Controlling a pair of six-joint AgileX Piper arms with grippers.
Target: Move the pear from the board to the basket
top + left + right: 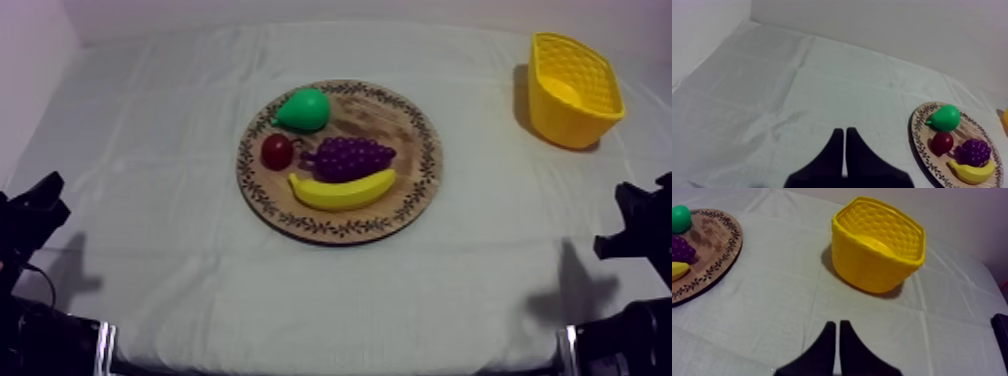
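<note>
Green pear (305,110): on the wooden board (405,120), at its far left rim, lying on its side; well apart from the yellow basket (565,125) and from both hands.
Board: round, with a patterned rim, flat on the grey-white cloth (150,150) in the middle of the bench.
Small red fruit (277,151): just in front of the pear, close beside the grapes (352,158) at their left.
Grapes: purple, in the middle of the board, touching the banana (342,190).
Banana: yellow, at the near side of the board, curved below the grapes.
Basket: at the far right of the bench, opening upward, well apart from the board.
Left hand (844,132): low at the left side of the bench, fingers pressed together as a narrow wedge, nothing between them; above bare cloth, apart from the board.
Right hand (837,323): low at the right side, fingers together in the same way, gripping nothing; pointed toward the basket, not touching it.
</note>
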